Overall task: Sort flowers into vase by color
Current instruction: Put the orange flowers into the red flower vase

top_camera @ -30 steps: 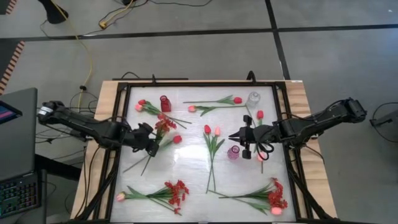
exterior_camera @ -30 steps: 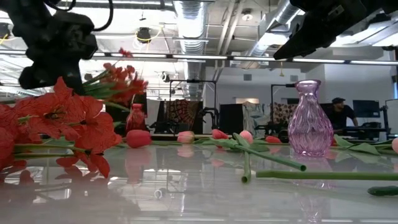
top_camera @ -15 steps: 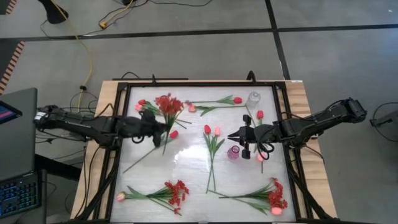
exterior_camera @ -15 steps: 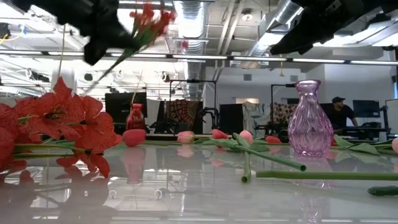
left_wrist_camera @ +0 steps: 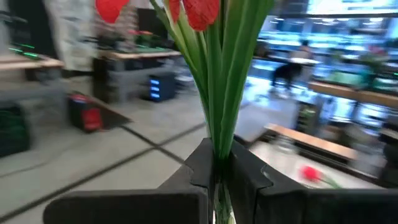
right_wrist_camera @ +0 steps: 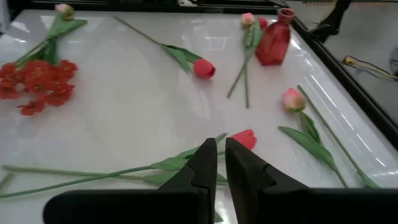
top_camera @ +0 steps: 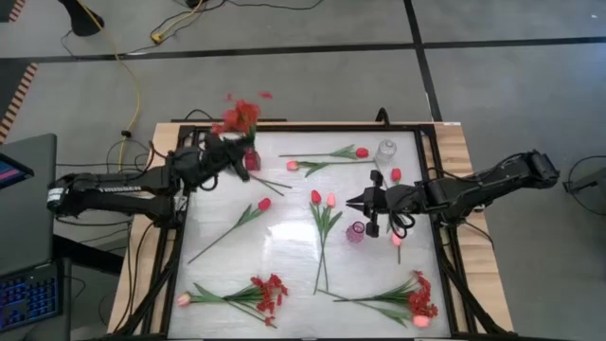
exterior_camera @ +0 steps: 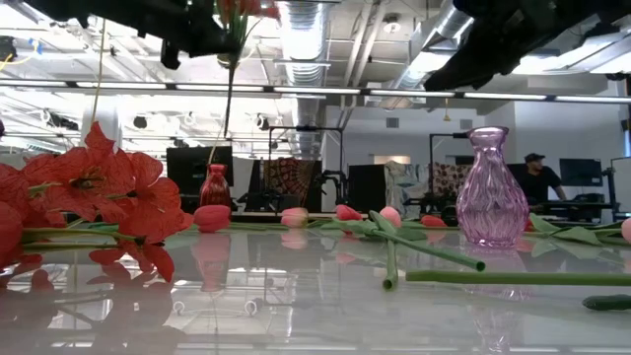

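Observation:
My left gripper [top_camera: 237,152] is shut on a spray of small red blossoms [top_camera: 241,116], high over the table's far left, by the red vase [top_camera: 252,159]. In the low view the spray's thin stem [exterior_camera: 229,108] hangs down toward the red vase [exterior_camera: 215,185]. My right gripper [top_camera: 352,203] hovers slightly open and empty beside the purple vase [top_camera: 355,232]. Red and pink tulips [top_camera: 322,201] and two more red sprays [top_camera: 268,292] lie flat on the white tabletop. My left gripper pinches the spray's bundle of green stems [left_wrist_camera: 219,146] between its two fingers [left_wrist_camera: 200,165], below the blossoms. The fingers come in level and lie across the stems. The spray is lifted clear and stands upright, blossoms up, its thin lower stem hanging below the fingers.
A clear vase [top_camera: 386,150] stands at the far right. A red tulip [top_camera: 264,204] on a long stem lies left of centre, and another red spray [top_camera: 417,298] near the front right. A black frame [top_camera: 185,237] rims the table. A person [exterior_camera: 537,177] shows in the room behind.
My left gripper has risen and gone toward the table's far edge with the red spray, turning from pointing down to level. The spray, tilted before, now stands upright with its blossoms on top, near the red vase.

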`<control>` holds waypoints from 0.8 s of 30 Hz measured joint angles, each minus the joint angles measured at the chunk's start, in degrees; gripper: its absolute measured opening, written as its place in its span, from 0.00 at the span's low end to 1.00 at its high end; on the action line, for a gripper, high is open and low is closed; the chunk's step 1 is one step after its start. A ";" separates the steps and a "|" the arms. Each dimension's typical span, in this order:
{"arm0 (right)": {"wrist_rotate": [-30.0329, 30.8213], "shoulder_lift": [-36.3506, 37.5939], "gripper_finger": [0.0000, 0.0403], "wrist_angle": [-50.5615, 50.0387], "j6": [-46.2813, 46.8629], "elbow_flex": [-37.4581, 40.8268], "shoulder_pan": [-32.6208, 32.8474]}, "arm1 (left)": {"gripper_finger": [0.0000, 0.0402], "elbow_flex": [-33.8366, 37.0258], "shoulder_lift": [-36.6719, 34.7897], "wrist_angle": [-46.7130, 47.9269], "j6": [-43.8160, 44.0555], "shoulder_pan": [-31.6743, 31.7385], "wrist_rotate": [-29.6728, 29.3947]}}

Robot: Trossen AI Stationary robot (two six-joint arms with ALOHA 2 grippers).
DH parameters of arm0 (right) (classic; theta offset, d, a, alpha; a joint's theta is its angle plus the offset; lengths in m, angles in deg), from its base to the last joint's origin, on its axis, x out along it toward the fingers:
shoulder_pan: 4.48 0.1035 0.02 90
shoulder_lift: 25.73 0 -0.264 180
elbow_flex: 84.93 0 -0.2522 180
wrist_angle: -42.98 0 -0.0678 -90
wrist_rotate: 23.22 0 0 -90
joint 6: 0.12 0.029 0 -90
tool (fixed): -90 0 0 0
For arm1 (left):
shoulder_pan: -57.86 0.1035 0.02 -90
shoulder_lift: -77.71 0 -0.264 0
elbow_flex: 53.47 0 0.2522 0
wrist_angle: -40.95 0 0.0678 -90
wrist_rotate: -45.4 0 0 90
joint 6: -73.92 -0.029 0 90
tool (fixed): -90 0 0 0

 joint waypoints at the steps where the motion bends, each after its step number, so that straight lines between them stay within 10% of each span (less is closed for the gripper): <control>1: 0.03 0.00 0.15 0.00 0.00 0.00 -0.48 | 0.03 0.00 -0.01 -0.03 -0.81 1.76 0.02; 9: -0.19 0.00 0.15 -0.26 -0.06 0.00 -3.95 | 0.03 0.05 0.01 0.19 -0.75 14.47 12.80; 24: -0.46 0.00 0.15 -0.25 -3.02 0.00 -4.40 | 0.03 7.93 0.01 -12.75 3.04 23.28 16.30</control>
